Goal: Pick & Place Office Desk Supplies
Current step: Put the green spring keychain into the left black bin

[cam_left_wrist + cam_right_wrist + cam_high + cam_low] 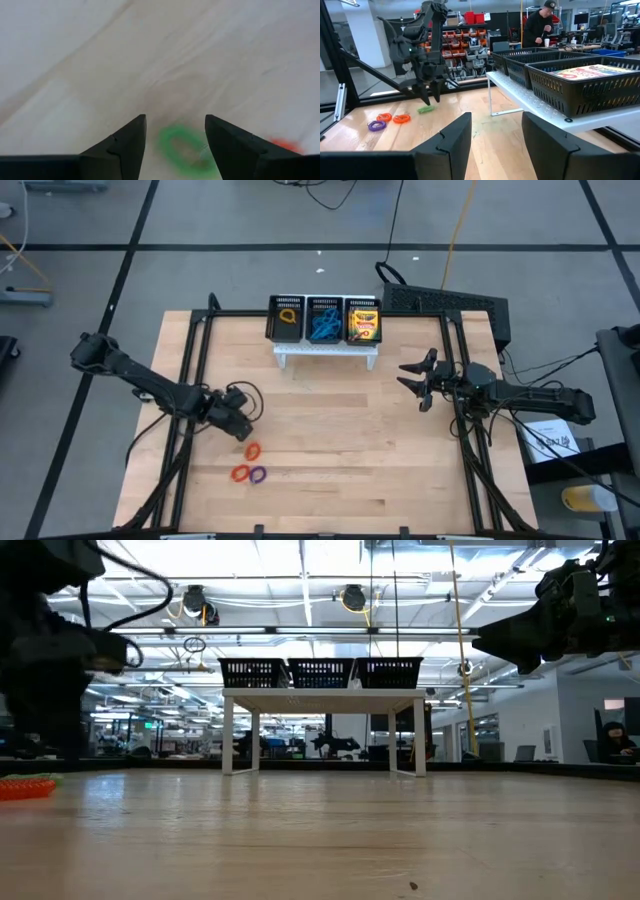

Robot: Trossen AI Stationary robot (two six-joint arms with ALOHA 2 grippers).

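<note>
A green loop [182, 147] lies flat on the wooden table [340, 430]. My left gripper [428, 98] hangs open just above it, pointing steeply down, with one finger on either side of the loop [425, 109] and clear of it. In the high view the gripper [235, 420] hides the loop. Two orange loops [252, 450] [240, 473] and a purple loop [258, 474] lie nearer the front edge. My right gripper [415, 380] waits open and level above the table's right side with nothing between its fingers.
A black three-compartment mesh organiser [323, 305] stands on a white rack [327, 352] at the table's far middle. It holds a yellow loop [288, 315], blue loops [323, 328] and crayon boxes [364, 325]. A person [538, 27] stands in the room behind.
</note>
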